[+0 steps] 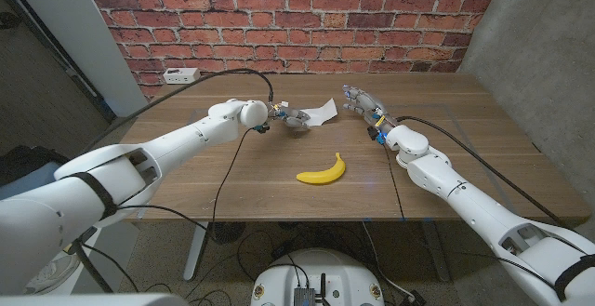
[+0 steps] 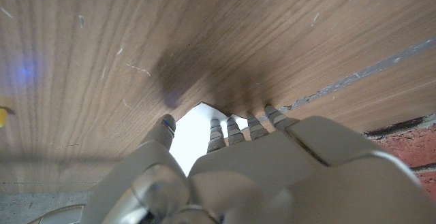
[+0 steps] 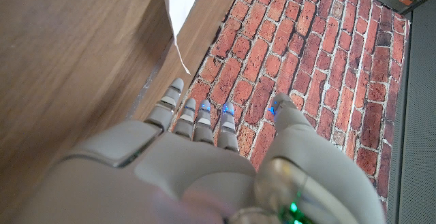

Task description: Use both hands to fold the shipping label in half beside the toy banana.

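The white shipping label [image 1: 321, 112] lies at the table's far middle, its right end lifted off the wood. My left hand [image 1: 292, 117] holds the label's left end; the left wrist view has the white label [image 2: 194, 134] between the thumb and the fingertips [image 2: 235, 125]. My right hand [image 1: 363, 102] hovers just right of the label, fingers spread, holding nothing. From the right wrist view, that hand [image 3: 204, 163] reaches toward the label's curled edge [image 3: 175, 9] without touching it. The yellow toy banana [image 1: 323, 169] lies nearer me, in front of the label.
A brick wall [image 1: 307, 13] stands right behind the table's far edge. A white power strip [image 1: 180, 74] sits at the far left corner. A black cable [image 1: 223, 180] runs along my left arm across the table. Bare wood spreads around the banana.
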Robot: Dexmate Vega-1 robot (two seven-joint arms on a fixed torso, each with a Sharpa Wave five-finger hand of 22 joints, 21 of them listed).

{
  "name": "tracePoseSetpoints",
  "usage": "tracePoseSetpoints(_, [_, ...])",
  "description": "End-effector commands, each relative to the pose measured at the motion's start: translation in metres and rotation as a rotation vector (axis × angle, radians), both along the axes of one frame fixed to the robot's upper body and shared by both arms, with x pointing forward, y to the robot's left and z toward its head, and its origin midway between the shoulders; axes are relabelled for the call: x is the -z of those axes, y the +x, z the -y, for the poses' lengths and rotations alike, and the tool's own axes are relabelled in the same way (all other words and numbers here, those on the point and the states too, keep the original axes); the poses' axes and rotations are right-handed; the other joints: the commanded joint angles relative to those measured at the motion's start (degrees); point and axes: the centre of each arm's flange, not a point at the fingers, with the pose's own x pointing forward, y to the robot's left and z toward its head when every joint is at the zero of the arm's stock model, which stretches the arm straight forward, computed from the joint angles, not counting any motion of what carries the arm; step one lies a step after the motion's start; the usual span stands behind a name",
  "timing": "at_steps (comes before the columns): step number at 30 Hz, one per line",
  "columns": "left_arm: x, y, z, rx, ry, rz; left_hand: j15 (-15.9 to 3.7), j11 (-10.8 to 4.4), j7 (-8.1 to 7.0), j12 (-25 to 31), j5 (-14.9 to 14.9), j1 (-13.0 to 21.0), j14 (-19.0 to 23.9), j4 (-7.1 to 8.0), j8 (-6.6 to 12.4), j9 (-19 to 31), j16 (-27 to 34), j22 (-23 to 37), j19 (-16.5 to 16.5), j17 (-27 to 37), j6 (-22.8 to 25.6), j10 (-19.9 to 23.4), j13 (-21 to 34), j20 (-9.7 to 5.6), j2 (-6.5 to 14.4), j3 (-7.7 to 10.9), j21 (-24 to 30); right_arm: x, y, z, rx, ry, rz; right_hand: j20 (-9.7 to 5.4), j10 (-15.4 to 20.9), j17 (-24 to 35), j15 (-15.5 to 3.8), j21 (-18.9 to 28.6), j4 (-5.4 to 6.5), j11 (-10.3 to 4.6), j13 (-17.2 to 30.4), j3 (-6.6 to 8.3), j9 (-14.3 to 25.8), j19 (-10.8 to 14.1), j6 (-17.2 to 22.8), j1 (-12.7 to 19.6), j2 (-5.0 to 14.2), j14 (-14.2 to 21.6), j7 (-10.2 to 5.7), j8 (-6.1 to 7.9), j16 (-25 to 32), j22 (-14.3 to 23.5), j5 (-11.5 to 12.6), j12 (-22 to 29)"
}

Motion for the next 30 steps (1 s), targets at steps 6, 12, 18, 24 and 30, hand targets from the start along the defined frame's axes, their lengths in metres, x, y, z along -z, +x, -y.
tracePoseSetpoints(6, [0.005, 0.003, 0.005, 0.015, 0.019, -0.013, -3.18, 0.12, -0.47, -0.12, 0.51, -0.63, 0.06, 0.48, -0.45, 0.32, 0.04, -0.04, -0.19, 0.12, -0.95, -0.38, 0.23, 0.16, 0.06, 0.06, 0.52, 0.004, 0.011, -0.006, -0.009, -0.031, -0.056, -0.44, -0.27, -0.05, 0.03, 0.22, 0.06, 0.45, -0.06, -0.16, 0.07, -0.01, -0.41, -0.43, 0.12, -0.41, -0.19, -0.19, 0.26, 0.14, 0.43, 0.0])
tracePoseSetpoints(12, [0.006, 0.003, 0.006, 0.017, 0.02, -0.013, -3.16, 0.12, -0.72, -0.21, 0.53, -0.7, -0.07, 0.55, -0.58, 0.32, -0.02, -0.04, -0.17, 0.11, -1.4, -0.56, 0.24, 0.12, 0.09, 0.06, 0.53, 0.005, 0.015, -0.01, -0.023, -0.041, -0.071, -0.51, -0.46, -0.14, -0.07, 0.27, 0.16, 0.6, -0.1, -0.25, 0.05, 0.01, -0.53, -0.58, 0.21, -0.43, -0.19, -0.18, 0.34, 0.14, 0.41, -0.04])
tracePoseSetpoints(18, [0.007, 0.004, 0.01, 0.026, 0.039, -0.015, -3.17, 0.08, -0.66, -0.29, 0.56, -0.77, -0.17, 0.65, -0.6, 0.32, -0.04, -0.05, -0.19, 0.11, -1.62, -0.7, 0.24, 0.21, 0.19, 0.09, 0.53, 0.006, 0.019, -0.015, -0.041, -0.05, -0.085, -0.86, -0.55, -0.24, -0.12, 0.39, 0.24, 0.66, -0.13, -0.33, 0.03, 0.21, -0.93, -0.71, 0.33, -0.5, -0.03, -0.28, 0.39, 0.14, 0.41, -0.04])
tracePoseSetpoints(24, [0.01, 0.005, 0.015, 0.041, 0.066, -0.023, -3.32, -0.16, -1.04, -0.44, 0.6, -0.88, -0.31, 0.8, -0.71, 0.32, -0.07, -0.05, -0.18, 0.11, -2.13, -1.06, 0.25, 0.16, 0.34, 0.13, 0.54, 0.007, 0.02, -0.016, -0.047, -0.046, -0.1, -1.41, -1.14, -0.46, -0.01, 0.6, 0.28, 0.85, -0.21, -0.43, -0.01, 0.66, -2.09, -0.8, 0.48, -0.69, 0.5, -0.56, 0.42, 0.12, 0.44, -0.19])
tracePoseSetpoints(30, [0.016, 0.004, 0.02, 0.054, 0.113, -0.028, -3.5, -0.63, -1.42, -0.52, 0.63, -0.95, -0.56, 0.9, -0.83, 0.32, -0.14, -0.05, -0.25, 0.11, -2.75, -1.29, 0.25, 0.08, 0.4, 0.15, 0.52, 0.009, 0.022, -0.018, -0.051, -0.04, -0.109, -2.17, -2.06, -0.99, 0.34, 1.02, 0.07, 1.32, -0.33, -0.45, -0.05, 1.91, -4.12, -0.58, 0.7, -0.87, 1.46, -0.86, 0.41, 0.07, 0.55, -0.34])
